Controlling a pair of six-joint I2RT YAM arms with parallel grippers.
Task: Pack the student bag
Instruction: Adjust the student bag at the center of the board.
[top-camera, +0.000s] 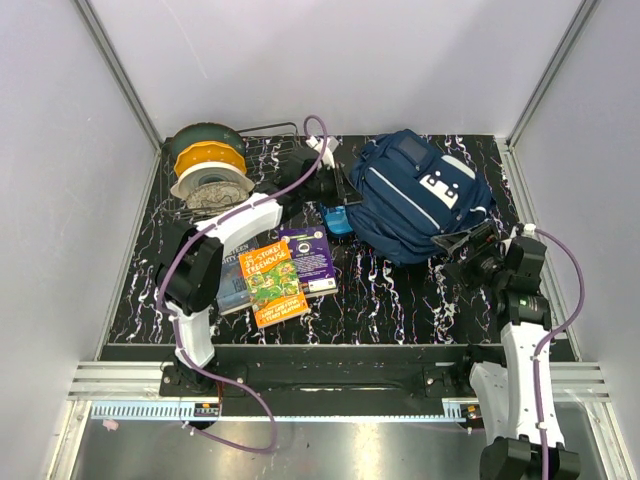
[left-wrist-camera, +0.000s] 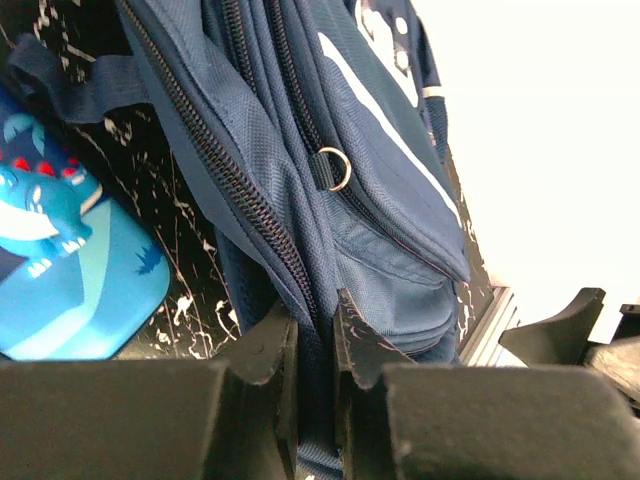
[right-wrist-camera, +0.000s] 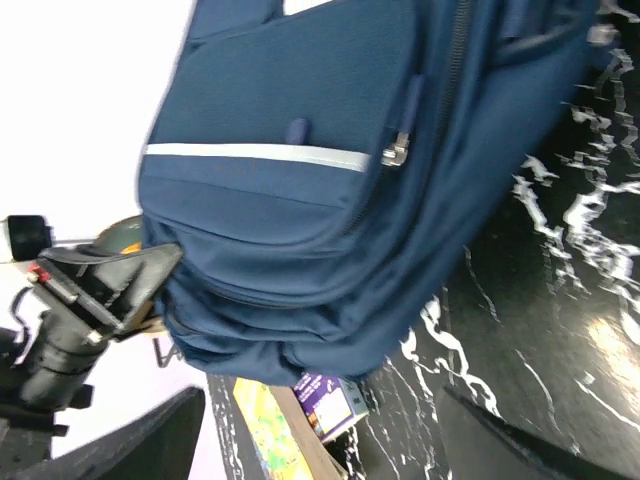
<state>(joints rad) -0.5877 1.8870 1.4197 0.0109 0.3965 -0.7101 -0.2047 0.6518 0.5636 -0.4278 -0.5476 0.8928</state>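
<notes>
The navy student bag (top-camera: 420, 195) with white stripes lies at the back right of the black marbled table. My left gripper (top-camera: 335, 192) is at the bag's left edge. In the left wrist view it (left-wrist-camera: 316, 330) is shut on a fold of the bag's fabric (left-wrist-camera: 300, 200) beside a zipper. My right gripper (top-camera: 462, 245) is at the bag's near right edge. In the right wrist view it (right-wrist-camera: 320, 440) is open and empty, with the bag (right-wrist-camera: 300, 200) just ahead of its wide-apart fingers.
A glossy blue pencil case (top-camera: 336, 220) lies just left of the bag and shows in the left wrist view (left-wrist-camera: 70, 270). Three books (top-camera: 275, 283) lie at centre left. Plates, bowls (top-camera: 207, 165) and a wire rack (top-camera: 270, 130) stand at the back left.
</notes>
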